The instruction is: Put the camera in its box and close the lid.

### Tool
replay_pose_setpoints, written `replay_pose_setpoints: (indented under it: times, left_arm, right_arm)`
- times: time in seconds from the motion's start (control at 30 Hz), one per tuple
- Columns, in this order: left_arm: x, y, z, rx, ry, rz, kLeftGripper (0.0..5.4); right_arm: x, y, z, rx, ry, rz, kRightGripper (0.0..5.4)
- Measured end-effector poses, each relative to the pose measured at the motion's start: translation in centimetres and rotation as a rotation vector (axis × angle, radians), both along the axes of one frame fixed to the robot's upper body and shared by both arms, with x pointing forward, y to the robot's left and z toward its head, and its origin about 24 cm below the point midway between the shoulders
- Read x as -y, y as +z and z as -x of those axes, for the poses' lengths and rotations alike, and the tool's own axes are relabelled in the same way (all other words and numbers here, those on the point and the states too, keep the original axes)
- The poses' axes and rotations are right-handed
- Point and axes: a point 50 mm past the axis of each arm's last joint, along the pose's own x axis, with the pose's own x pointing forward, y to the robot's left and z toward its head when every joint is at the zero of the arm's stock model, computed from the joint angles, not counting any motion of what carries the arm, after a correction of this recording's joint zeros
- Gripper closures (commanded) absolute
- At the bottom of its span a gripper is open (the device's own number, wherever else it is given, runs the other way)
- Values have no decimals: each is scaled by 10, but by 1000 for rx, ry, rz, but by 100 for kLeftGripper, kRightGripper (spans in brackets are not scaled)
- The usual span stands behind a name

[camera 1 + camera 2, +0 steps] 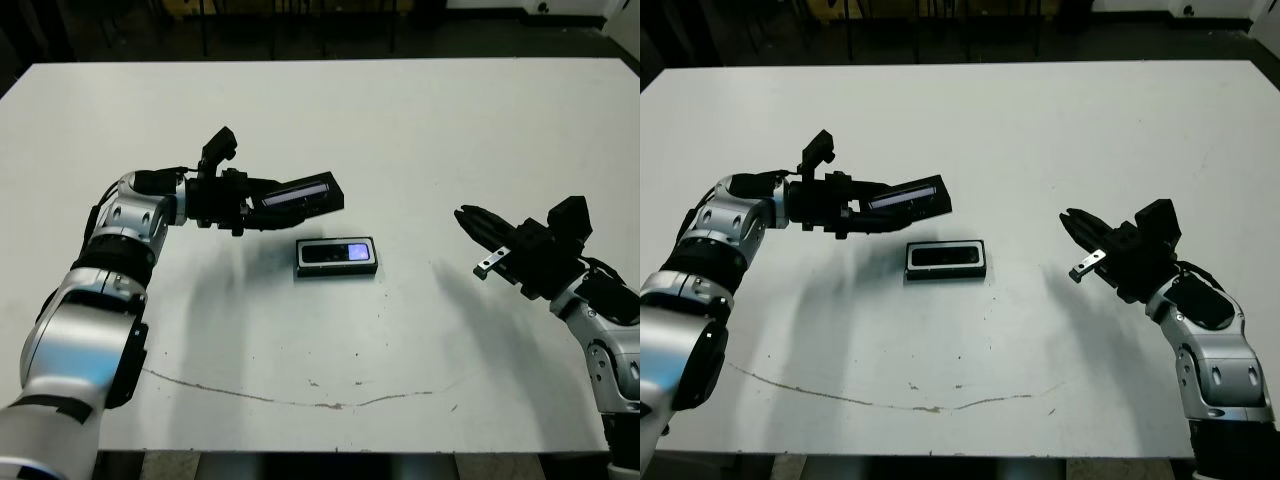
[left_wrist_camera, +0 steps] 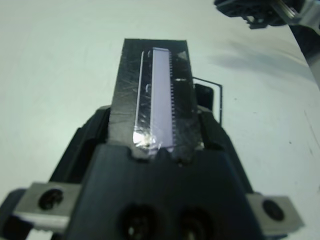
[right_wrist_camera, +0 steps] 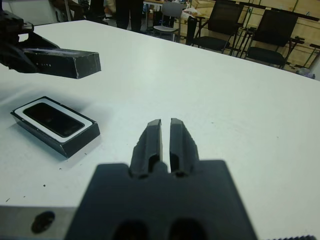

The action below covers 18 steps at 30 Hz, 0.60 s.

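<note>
Faint print on lid, seemingly unreadable

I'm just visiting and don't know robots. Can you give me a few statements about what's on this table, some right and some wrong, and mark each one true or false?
1. The camera lies inside the box. True.
2. The lid is already on the box. False: the left gripper holds it in the air, above and beside the box.
3. The right gripper holds the camera. False: it holds nothing, its jaws closed, away from the box.
4. The lid has a long pale strip on top. True.
5. The box sits at the table edge. False: it sits near the middle.
</note>
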Motion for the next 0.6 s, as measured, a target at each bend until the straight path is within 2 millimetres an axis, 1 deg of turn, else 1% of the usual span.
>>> replay_pose_setpoints:
  times: [0.23,0.4,0.6]
  left_arm:
    - [6,-14,3,-56,-4,-26,264]
    - [10,-16,3,-63,-24,-41,264]
    - [9,-18,5,-94,-39,-49,264]
  right_arm:
    - [1,-2,0,-6,-3,11,540]
    - [2,-5,1,-11,-10,11,540]
    - [2,-6,1,-12,-21,11,540]
